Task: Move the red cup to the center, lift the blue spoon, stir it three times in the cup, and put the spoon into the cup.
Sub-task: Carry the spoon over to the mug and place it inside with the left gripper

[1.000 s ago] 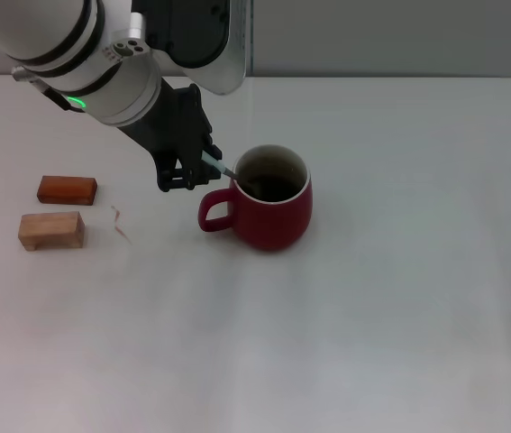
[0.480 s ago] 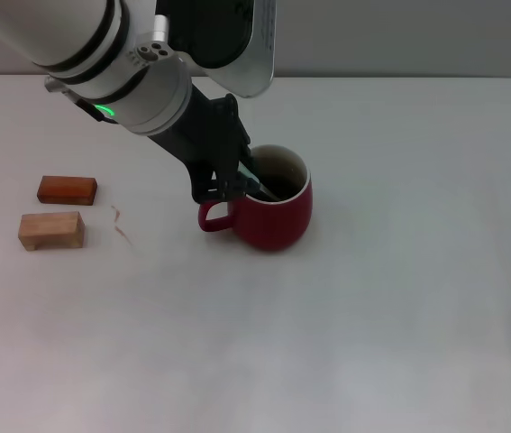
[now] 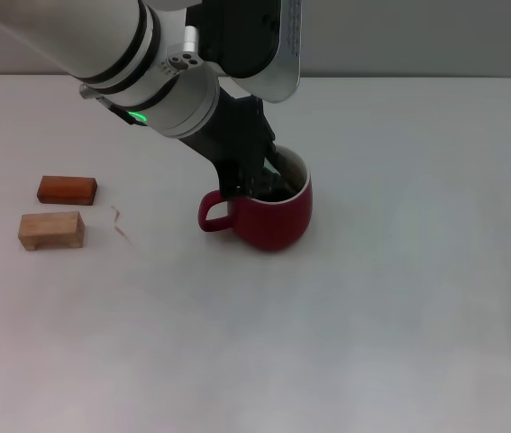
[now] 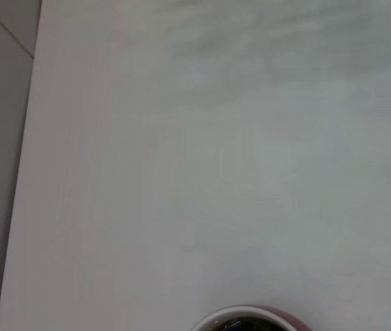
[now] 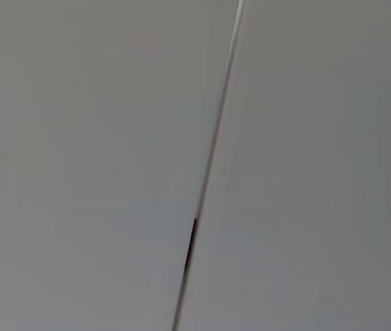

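- Mug: the red cup stands upright a little left of the frame's middle in the head view, on the white surface, with its loop handle pointing toward the left of the frame.
- The left hand reaches down from the upper left of the frame, and its dark fingers sit over the cup's near-left rim, dipping into the dark opening.
- The left hand's fingers are nearly closed, though they merge with the dark inside of the cup.
- The blue spoon cannot be picked out in the head view; the hand and the cup's dark interior cover the spot where it would be.
- In the left wrist view, only an arc of the cup's pale rim shows at the bottom edge, with bare surface filling the rest.
- Two wooden blocks lie well apart from the cup at the left of the frame: a reddish-brown block above a paler tan block.
- A small curled scrap lies between the blocks and the cup.
- The right hand is out of sight; its wrist view shows only plain grey panels with a thin seam.
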Controlling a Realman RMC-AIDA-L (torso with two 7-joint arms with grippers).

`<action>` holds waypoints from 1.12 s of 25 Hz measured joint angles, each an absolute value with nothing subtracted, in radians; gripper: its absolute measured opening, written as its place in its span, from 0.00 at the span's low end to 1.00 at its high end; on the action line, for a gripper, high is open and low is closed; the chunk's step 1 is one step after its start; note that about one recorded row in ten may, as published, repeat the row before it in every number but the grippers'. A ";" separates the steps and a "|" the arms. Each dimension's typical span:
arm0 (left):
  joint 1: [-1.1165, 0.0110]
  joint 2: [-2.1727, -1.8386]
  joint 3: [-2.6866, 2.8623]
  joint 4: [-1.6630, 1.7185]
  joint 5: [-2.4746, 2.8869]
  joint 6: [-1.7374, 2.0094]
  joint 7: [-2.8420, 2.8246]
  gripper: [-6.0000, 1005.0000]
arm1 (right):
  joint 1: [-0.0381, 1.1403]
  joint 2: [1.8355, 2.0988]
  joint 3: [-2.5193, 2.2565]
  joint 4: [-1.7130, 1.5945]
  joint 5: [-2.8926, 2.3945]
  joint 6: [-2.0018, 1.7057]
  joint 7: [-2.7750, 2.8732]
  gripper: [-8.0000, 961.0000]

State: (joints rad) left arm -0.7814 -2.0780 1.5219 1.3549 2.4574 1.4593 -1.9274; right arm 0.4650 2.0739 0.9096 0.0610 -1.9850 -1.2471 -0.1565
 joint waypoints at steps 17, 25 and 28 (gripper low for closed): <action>-0.766 -2.070 1.511 1.355 2.515 1.442 -1.946 0.18 | 0.463 2.071 0.910 0.060 -1.985 -1.247 -0.157 0.76; -0.757 -2.069 1.497 1.400 2.520 1.520 -1.959 0.18 | 0.471 2.071 0.910 0.060 -1.985 -1.243 -0.157 0.76; -0.752 -2.069 1.495 1.419 2.511 1.550 -1.961 0.18 | 0.474 2.071 0.910 0.061 -1.985 -1.241 -0.157 0.76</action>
